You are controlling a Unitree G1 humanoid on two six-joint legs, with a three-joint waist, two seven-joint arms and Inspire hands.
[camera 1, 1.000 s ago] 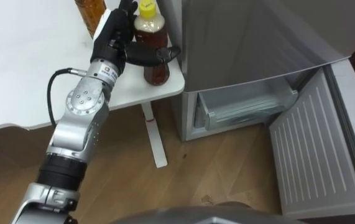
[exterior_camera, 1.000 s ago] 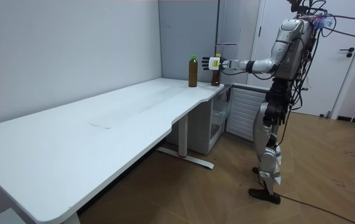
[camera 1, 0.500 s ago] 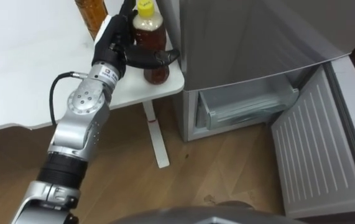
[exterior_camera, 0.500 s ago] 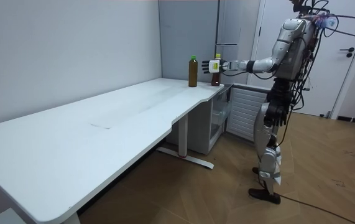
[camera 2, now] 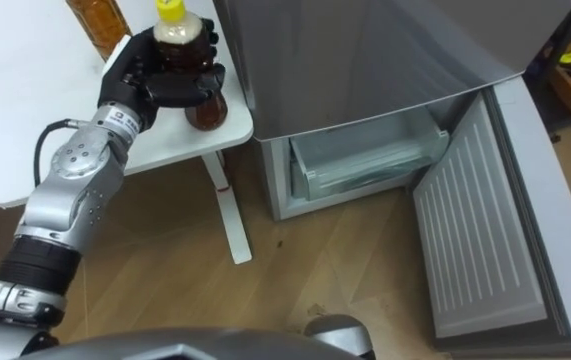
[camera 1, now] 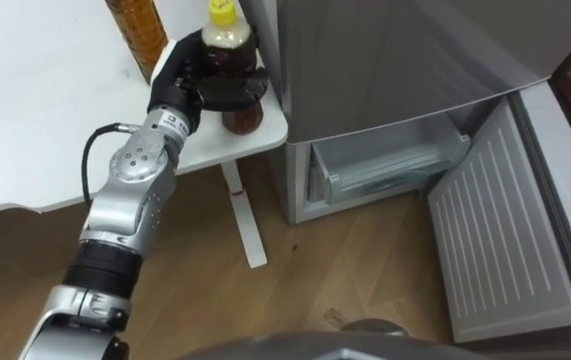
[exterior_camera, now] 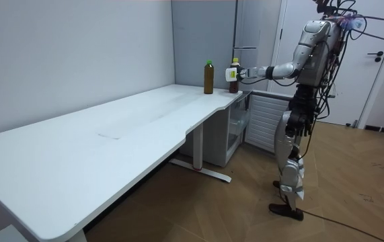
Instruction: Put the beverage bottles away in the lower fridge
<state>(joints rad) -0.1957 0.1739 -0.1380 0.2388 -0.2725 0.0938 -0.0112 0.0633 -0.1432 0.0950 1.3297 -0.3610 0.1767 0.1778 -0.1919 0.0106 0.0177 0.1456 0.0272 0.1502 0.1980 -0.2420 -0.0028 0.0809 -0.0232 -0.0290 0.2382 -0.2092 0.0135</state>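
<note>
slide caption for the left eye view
The left robot hand grips a yellow-capped bottle at the table corner, beside the fridge with its lower door open.

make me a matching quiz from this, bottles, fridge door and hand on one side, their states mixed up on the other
Things:
1. yellow-capped brown drink bottle
2. green-capped amber drink bottle
3. grey lower fridge door
4. left hand

States:
a. swung open
b. fingers curled round a bottle
c. standing free on the white table
d. held in a hand's grip

Pairs: 1-d, 2-c, 3-a, 4-b
</note>
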